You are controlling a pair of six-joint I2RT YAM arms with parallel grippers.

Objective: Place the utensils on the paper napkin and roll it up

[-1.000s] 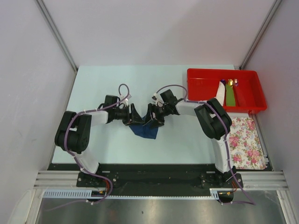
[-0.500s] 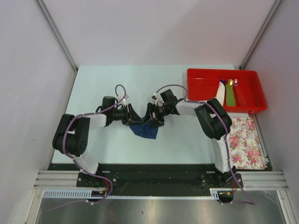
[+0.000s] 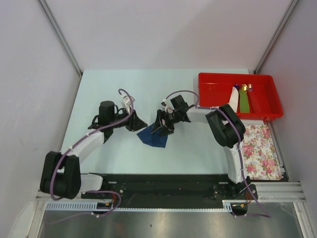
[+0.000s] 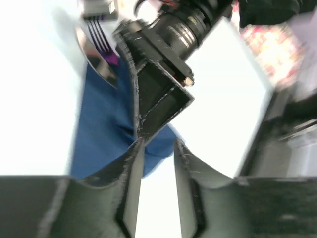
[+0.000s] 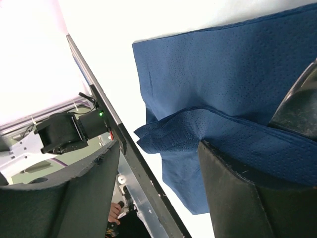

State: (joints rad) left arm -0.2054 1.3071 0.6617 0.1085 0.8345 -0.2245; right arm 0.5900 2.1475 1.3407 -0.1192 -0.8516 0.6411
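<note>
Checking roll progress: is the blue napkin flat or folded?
Folded over: the blue napkin shows one layer lapped across another, not yet a roll.

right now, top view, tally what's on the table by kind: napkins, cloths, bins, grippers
napkin: 1
floral cloth: 1
red bin: 1
grippers: 2 (left gripper, right gripper)
total: 5
The pieces inside the bin are too small to count.

paper napkin (image 3: 152,138) partly hidden beneath the right gripper (image 3: 161,129)
</note>
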